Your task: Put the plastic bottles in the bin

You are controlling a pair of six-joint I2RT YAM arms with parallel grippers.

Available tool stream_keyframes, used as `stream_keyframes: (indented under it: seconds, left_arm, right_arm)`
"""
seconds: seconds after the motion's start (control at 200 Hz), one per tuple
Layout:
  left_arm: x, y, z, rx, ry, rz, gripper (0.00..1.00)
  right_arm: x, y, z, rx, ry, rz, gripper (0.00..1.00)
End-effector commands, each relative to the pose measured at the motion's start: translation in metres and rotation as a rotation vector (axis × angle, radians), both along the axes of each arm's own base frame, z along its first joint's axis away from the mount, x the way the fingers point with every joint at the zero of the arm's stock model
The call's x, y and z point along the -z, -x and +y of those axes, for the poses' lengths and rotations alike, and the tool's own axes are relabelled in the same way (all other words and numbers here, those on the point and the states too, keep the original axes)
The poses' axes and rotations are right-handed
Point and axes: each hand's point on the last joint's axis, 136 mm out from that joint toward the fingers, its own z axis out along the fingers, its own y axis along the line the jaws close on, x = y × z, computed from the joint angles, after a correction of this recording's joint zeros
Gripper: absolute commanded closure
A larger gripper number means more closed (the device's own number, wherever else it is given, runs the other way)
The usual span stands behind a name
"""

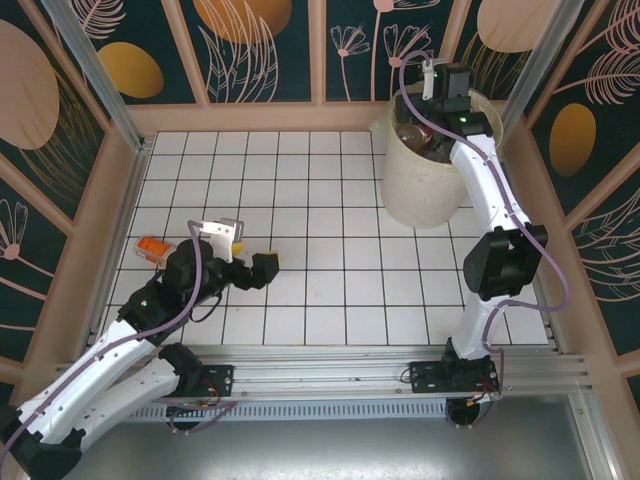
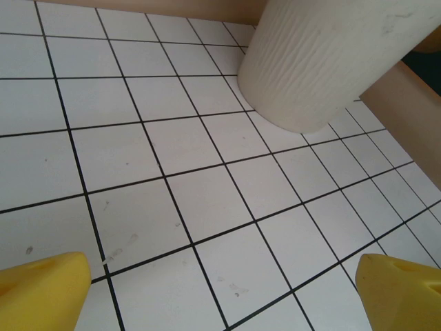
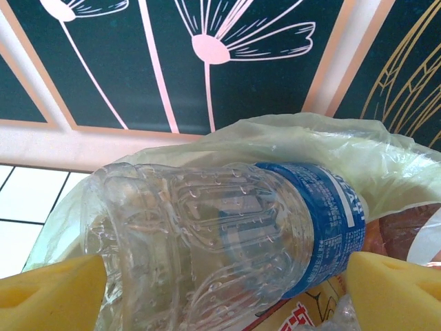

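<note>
A clear plastic bottle with a blue label (image 3: 227,221) lies on its side on the pale yellow-green bag of the bin (image 3: 344,148), over other bottles. My right gripper (image 3: 220,293) hangs above it, open, its yellow pads (image 3: 52,293) wide apart on either side of the bottle. From above, the right gripper (image 1: 437,100) is over the white-cream bin (image 1: 420,185) at the back right. Another bottle with an orange label (image 1: 150,247) lies on the tiles at the left. Just right of it my left gripper (image 1: 253,253) stands open and empty. The left gripper (image 2: 227,293) is well above bare tiles.
Wooden walls (image 1: 250,115) enclose the white tiled table (image 1: 320,230) at the back and sides. The bin's ribbed side (image 2: 324,62) rises ahead of the left gripper. A red-and-yellow label (image 3: 303,314) shows among the bin's contents.
</note>
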Motion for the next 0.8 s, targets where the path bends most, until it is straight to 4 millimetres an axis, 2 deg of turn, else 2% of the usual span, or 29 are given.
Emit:
stream_keyframes:
  seconds: [0.0,0.065,0.255,0.335,0.43,0.53,0.671,0.676,0.796]
  left_arm:
    - [-0.001,-0.002,0.007,-0.06,0.017,0.021,0.02]
    - [-0.003,-0.004,0.013,-0.101,0.029,0.029,0.01]
    - [0.003,-0.009,0.045,-0.316,0.031,0.104,0.01]
    - [0.008,-0.01,0.059,-0.405,0.028,0.134,0.01]
    - [0.014,-0.01,0.072,-0.491,0.017,0.163,0.01]
    - [0.024,-0.011,0.08,-0.549,-0.005,0.195,0.01]
    - [0.043,-0.016,0.099,-0.662,-0.04,0.241,0.01]
    - [0.044,-0.016,0.1,-0.665,-0.04,0.243,0.01]
    - [0.058,-0.025,0.119,-0.734,-0.022,0.286,0.01]
  right_arm:
    - [0.029,0.014,-0.018,0.051,0.059,0.11,0.1]
    - [0.018,0.017,-0.013,0.024,0.023,0.086,0.1]
    - [-0.043,0.033,0.001,-0.073,-0.14,-0.022,0.05]
    - [-0.057,0.042,0.005,-0.101,-0.175,-0.043,0.03]
    - [-0.062,0.053,0.003,-0.099,-0.202,-0.049,0.03]
    - [-0.066,0.072,0.008,-0.134,-0.24,-0.061,0.02]
    - [-0.065,0.112,0.028,-0.246,-0.341,-0.069,0.01]
    - [-0.071,0.115,0.029,-0.254,-0.345,-0.083,0.01]
    - [-0.062,0.154,0.051,-0.361,-0.431,-0.078,0.01]
